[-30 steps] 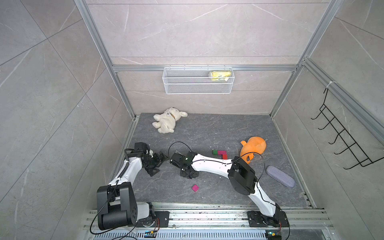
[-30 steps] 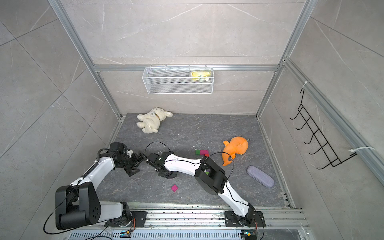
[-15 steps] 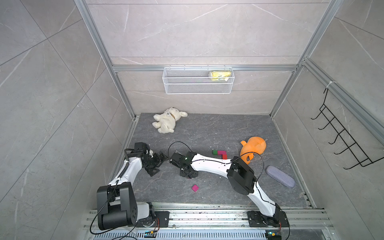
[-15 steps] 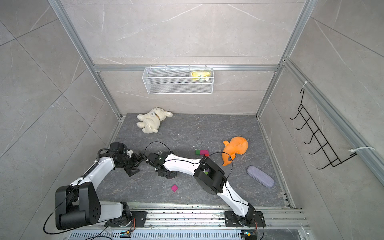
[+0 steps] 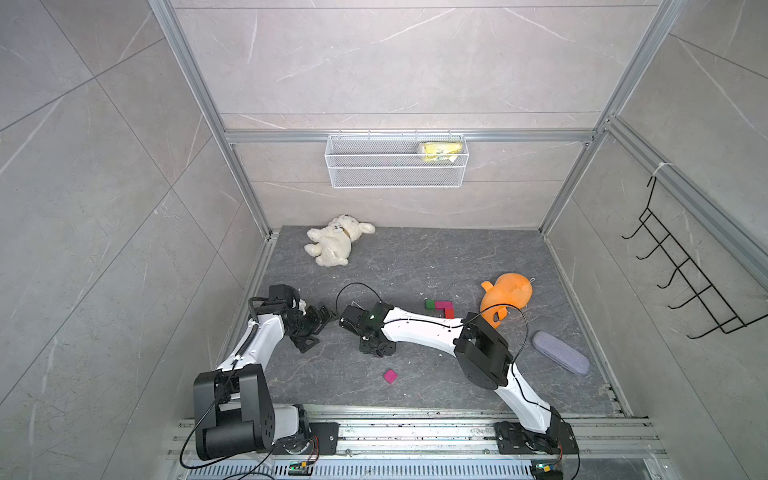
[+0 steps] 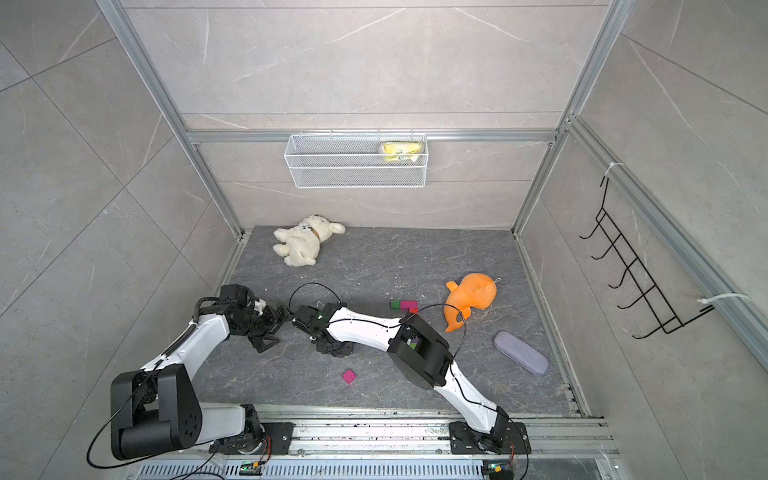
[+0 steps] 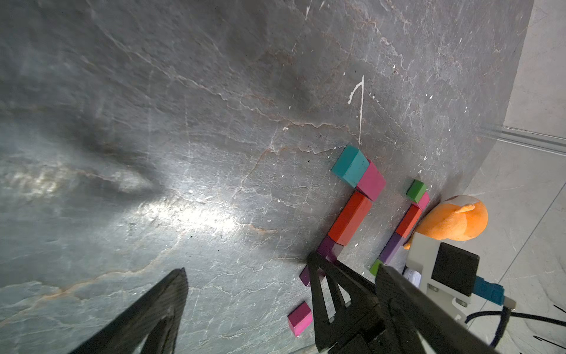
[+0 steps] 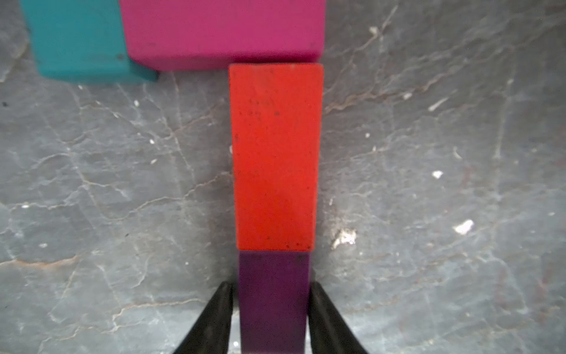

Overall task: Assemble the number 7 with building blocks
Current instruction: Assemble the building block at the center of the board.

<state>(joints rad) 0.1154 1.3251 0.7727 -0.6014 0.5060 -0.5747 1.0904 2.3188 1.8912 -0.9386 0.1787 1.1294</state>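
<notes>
In both top views, one small loose magenta square block (image 5: 390, 376) lies alone near the right gripper (image 5: 376, 348). In the left wrist view, your left gripper (image 7: 248, 263) gapes wide and empty. Count two sevens: the far number 7 (image 7: 407, 220) has five blocks, the near number 7 (image 7: 350, 219) has four. In the right wrist view, the jaws stand narrow beside the long purple block (image 8: 274, 300), which touches the long red block (image 8: 274, 156). You cannot tell if they pinch it. Probably only the loose square is left.
</notes>
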